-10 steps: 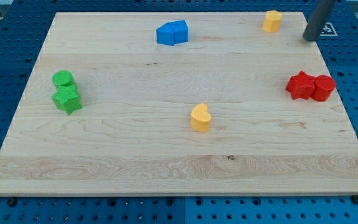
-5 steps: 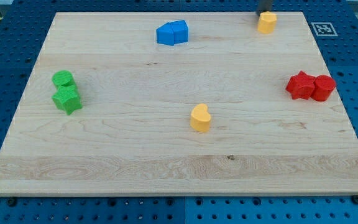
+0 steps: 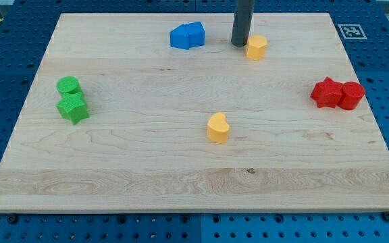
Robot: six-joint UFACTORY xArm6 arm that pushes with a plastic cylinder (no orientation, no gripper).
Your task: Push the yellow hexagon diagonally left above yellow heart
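Note:
The yellow hexagon [image 3: 256, 47] lies near the view's top, right of centre. My tip [image 3: 239, 44] stands just left of it, touching or nearly touching its left side. The yellow heart [image 3: 217, 127] lies near the board's middle, well below and a little left of the hexagon. The dark rod rises from the tip out of the view's top.
Two blue blocks [image 3: 187, 35] sit together at the top, left of my tip. A green cylinder [image 3: 68, 86] and green star [image 3: 73, 108] sit at the left. Two red blocks [image 3: 337, 94] sit at the right edge. The wooden board [image 3: 113, 169] lies on a blue perforated table.
The yellow hexagon has slid down and to the left from the top right corner. My tip has moved from the hexagon's top side to its left side.

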